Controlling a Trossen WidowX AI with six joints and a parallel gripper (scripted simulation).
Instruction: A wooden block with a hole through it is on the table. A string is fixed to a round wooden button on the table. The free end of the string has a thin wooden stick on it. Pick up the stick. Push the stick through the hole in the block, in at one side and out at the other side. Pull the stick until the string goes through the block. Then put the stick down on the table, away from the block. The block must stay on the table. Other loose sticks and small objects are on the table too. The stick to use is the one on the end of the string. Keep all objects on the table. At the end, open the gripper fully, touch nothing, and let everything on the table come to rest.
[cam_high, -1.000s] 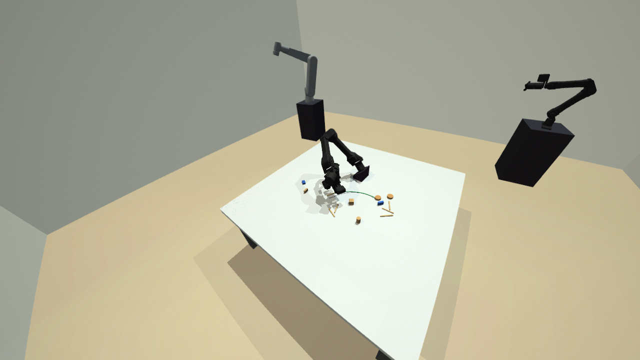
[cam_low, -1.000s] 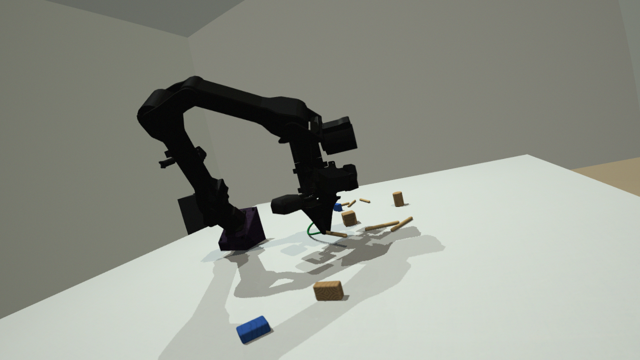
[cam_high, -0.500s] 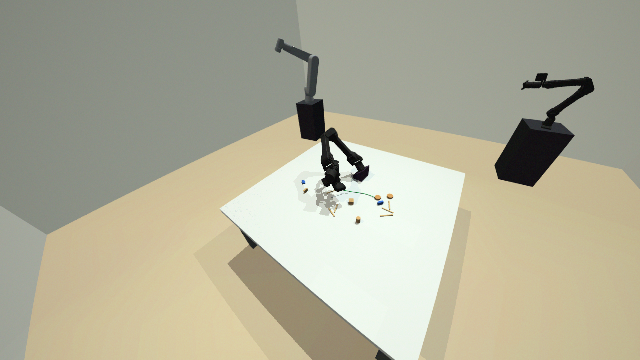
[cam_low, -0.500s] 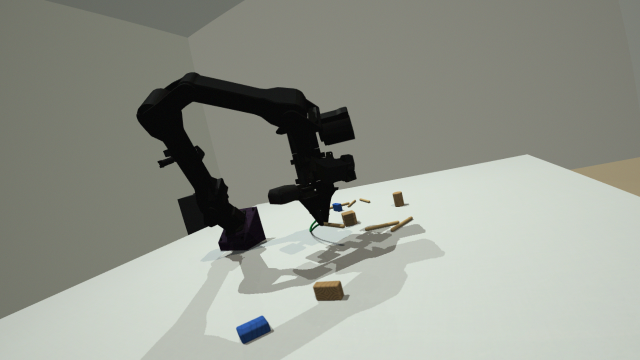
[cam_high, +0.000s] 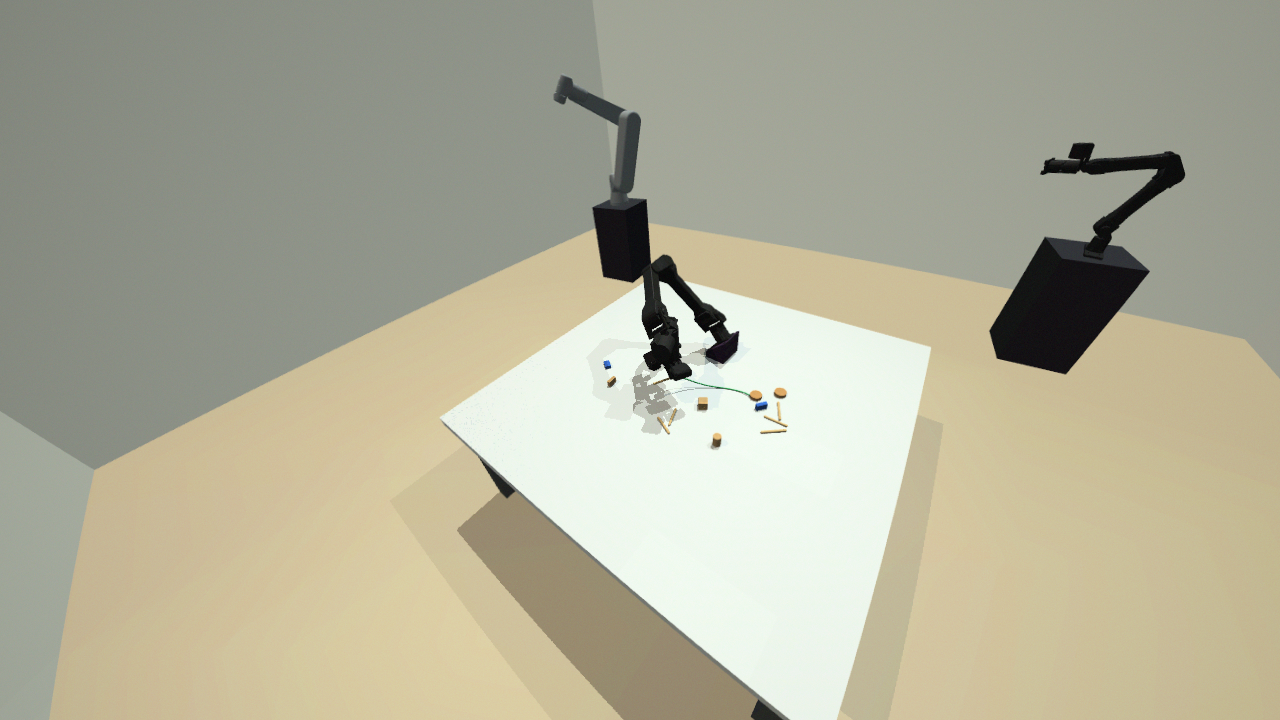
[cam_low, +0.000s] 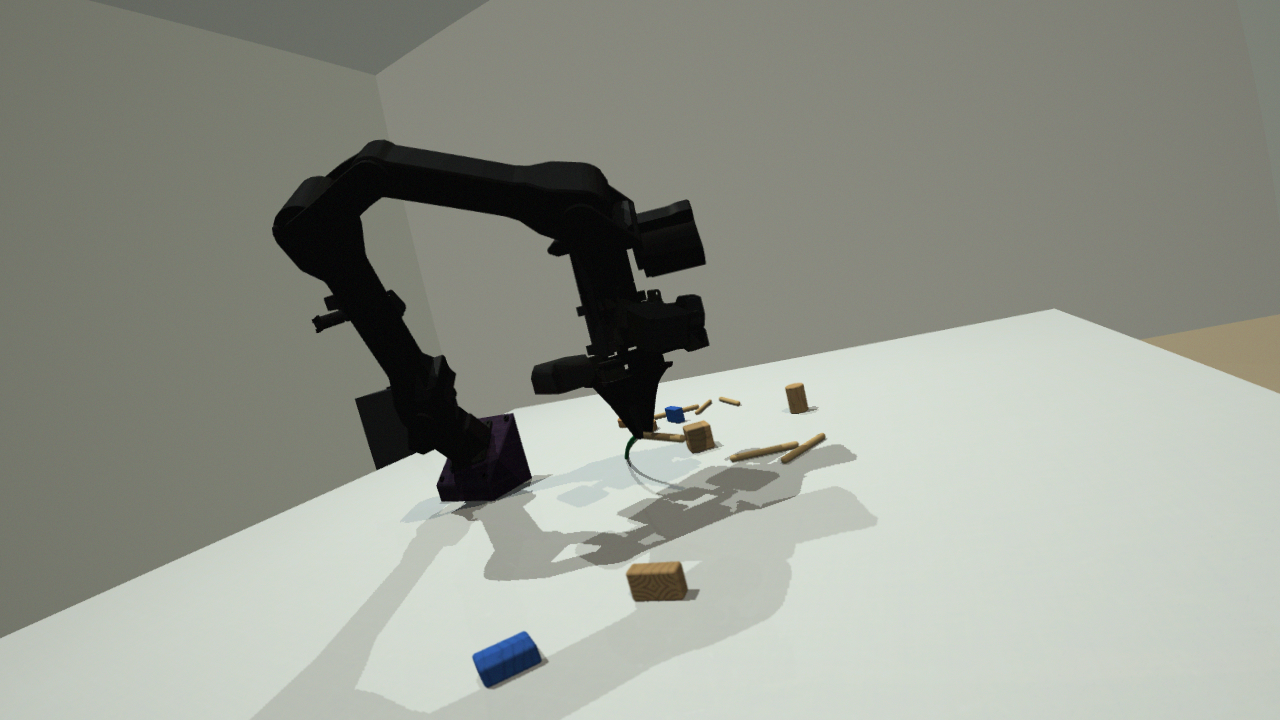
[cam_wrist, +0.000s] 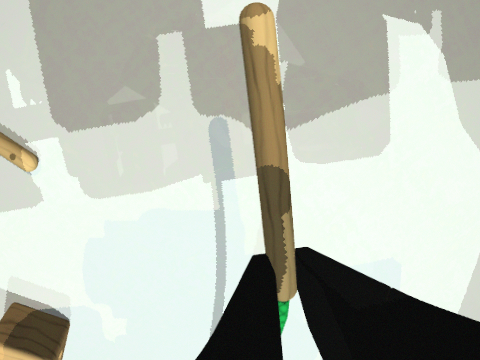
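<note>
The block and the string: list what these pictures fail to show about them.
- Hole in the block: no opening can be made out in any view; top is too small, and the wrist view's edge cuts the block off.
- String near the stick: wrist view, partly hidden by a gripper finger.
</note>
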